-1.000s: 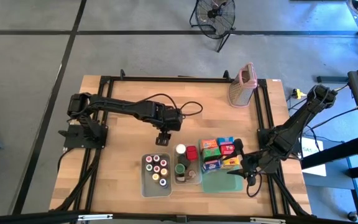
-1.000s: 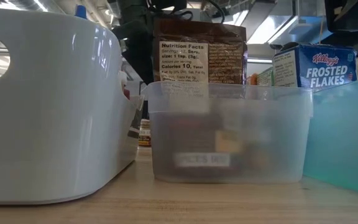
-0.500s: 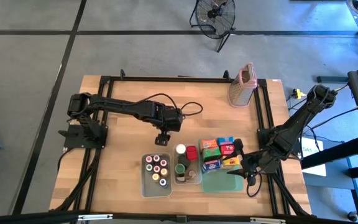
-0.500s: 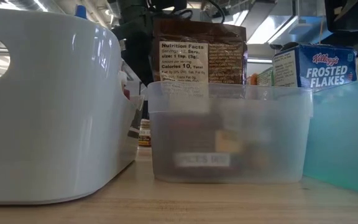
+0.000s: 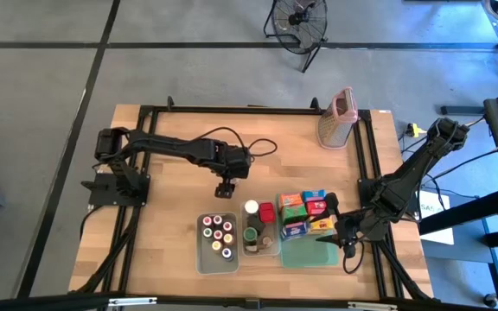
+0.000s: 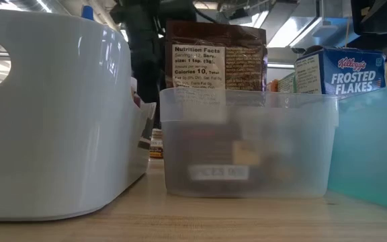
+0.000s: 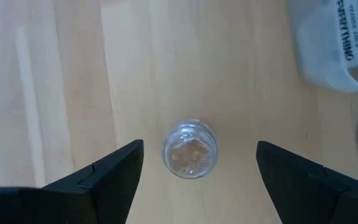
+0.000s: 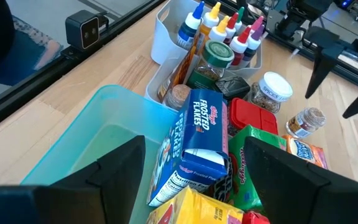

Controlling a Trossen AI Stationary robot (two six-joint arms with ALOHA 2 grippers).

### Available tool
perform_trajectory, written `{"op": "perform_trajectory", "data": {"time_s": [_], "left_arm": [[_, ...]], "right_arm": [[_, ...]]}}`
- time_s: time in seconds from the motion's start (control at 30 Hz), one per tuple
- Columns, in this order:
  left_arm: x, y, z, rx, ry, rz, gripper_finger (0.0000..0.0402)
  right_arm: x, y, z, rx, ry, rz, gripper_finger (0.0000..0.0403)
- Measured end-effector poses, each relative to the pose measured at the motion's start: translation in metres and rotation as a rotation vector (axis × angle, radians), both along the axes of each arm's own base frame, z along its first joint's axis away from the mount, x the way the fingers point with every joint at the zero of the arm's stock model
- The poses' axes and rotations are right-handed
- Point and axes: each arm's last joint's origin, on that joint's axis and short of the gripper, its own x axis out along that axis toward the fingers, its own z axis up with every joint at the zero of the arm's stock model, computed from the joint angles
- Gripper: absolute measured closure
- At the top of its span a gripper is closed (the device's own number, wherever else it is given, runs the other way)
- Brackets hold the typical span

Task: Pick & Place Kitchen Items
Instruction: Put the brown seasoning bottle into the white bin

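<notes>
A small clear jar (image 7: 189, 148) with pale bits inside stands upright on its base on the bare wood; the right wrist view also shows the jar (image 8: 305, 121). My left gripper (image 7: 201, 180) hangs open above it, pointing steeply down, one finger on either side and clear of the glass. In the high view this gripper (image 5: 225, 190) covers the jar. My right gripper (image 8: 191, 180) waits open over the green tray (image 5: 309, 250), beside a cluster of colourful cartons (image 5: 305, 212), and holds nothing.
A white tub (image 5: 217, 240) of small capped bottles and a clear tub (image 5: 260, 238) of jars stand side by side at the near edge, left of the green tray. A metal grater (image 5: 337, 117) with a pink top stands at the far right. Bare wood lies around the jar.
My left gripper has come down a little toward the table over the small jar, still pointing steeply down. The jar and my right arm have kept still.
</notes>
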Motion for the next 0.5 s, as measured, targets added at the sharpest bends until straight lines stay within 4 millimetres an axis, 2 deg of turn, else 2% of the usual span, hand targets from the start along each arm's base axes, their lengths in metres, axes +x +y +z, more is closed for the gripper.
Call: {"op": "perform_trajectory", "data": {"time_s": [0.23, 0.5], "left_arm": [[0.001, 0.011, -0.004, -0.011, -0.004, 0.032, 0.0093], [0.002, 0.012, -0.007, -0.038, 0.003, 0.051, 0.0093]], "right_arm": [[0.000, 0.000, 0.000, 0.000, 0.000, 0.000, 0.0128], [0.000, 0.000, 0.000, -0.006, -0.001, 0.004, 0.0128]]}}
